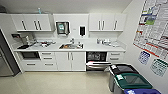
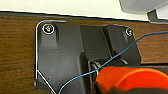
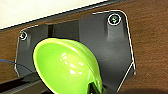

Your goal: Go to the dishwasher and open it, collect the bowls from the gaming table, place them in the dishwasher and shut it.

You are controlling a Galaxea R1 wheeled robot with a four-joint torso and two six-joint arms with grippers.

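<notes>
Right gripper grips the yellow-green bowl by its rim — carried for loading; dishwasher ahead stands open; left gripper's state untellable.

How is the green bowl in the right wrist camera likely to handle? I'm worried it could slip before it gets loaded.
The green bowl looks glossy, with bright highlights inside, so it is probably smooth and somewhat slippery. Its thin rim and even colour suggest light, stiff plastic, unlikely to break. It sits tilted in the right wrist view, so a rim hold might let it pivot.
</notes>
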